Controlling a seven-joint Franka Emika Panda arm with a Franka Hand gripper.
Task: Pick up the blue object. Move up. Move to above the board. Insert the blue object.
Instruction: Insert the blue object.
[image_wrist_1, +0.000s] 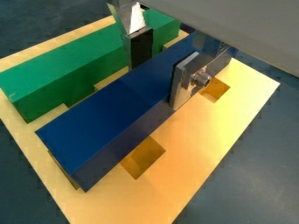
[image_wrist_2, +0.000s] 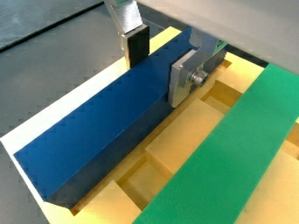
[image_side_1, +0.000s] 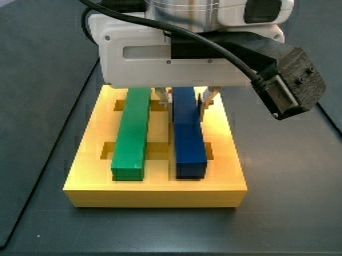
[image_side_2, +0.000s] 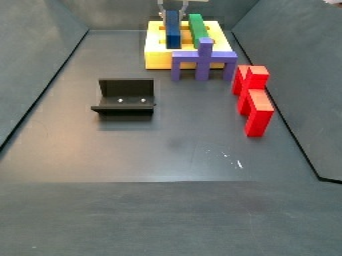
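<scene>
Nearest us, the blue object (image_wrist_1: 111, 118) is held just above the board (image_wrist_1: 222, 131) beside the green bar (image_wrist_1: 70, 70). We see the tool (image_wrist_1: 163, 54) at upper centre, its fingers (image_wrist_1: 184, 79) closed narrowly against the blue object's sides.

Robotics laboratory test cell: a dark grey walled tabletop (image_side_2: 160, 140) carries plain coloured assembly blocks, a black L-shaped fixture (image_side_2: 126, 98), and a white Franka arm's gripper (image_side_1: 190, 98) over the yellow grooved board (image_side_1: 156, 185).
</scene>
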